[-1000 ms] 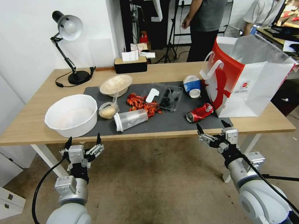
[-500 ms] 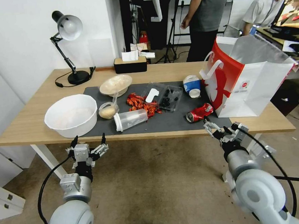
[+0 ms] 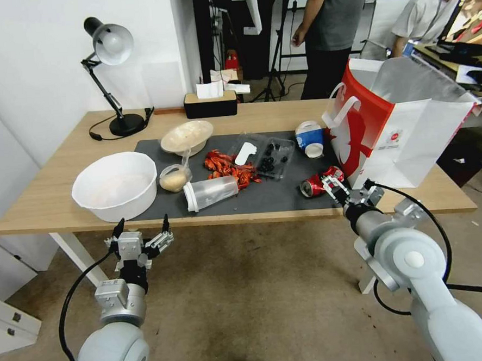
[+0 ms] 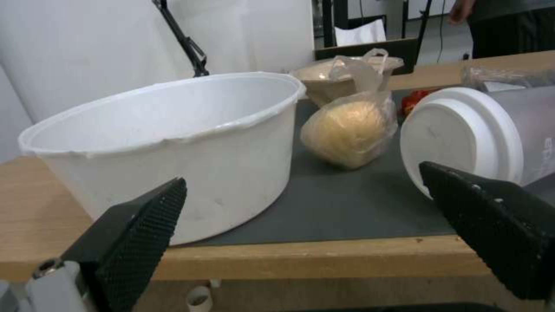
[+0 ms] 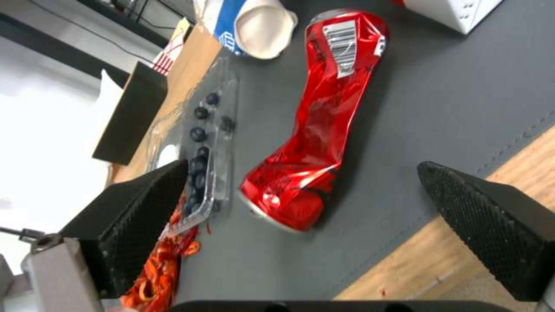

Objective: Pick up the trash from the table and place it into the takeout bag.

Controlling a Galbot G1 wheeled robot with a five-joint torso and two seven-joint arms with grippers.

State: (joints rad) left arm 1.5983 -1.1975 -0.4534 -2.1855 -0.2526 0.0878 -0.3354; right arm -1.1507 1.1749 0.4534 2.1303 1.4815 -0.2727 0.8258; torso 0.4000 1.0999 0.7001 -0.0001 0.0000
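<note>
At the table's (image 3: 46, 206) front edge, I am holding the right gripper (image 3: 344, 188) spread wide just above the crushed red soda can (image 3: 318, 183) lying beside the takeout bag (image 3: 406, 121), while the left gripper (image 3: 141, 233) is held open just in front of the tabletop.

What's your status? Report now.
Right gripper open over crushed red soda can, not gripping. Left gripper open, parked in front of table edge. Takeout bag beside can, nothing blocking.

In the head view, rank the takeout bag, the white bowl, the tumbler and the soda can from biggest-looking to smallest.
1. Takeout bag, clearly largest.
2. White bowl.
3. Tumbler, lying on its side.
4. Soda can, crushed, with the right hand partly in front of it, so its full length is hidden.
</note>
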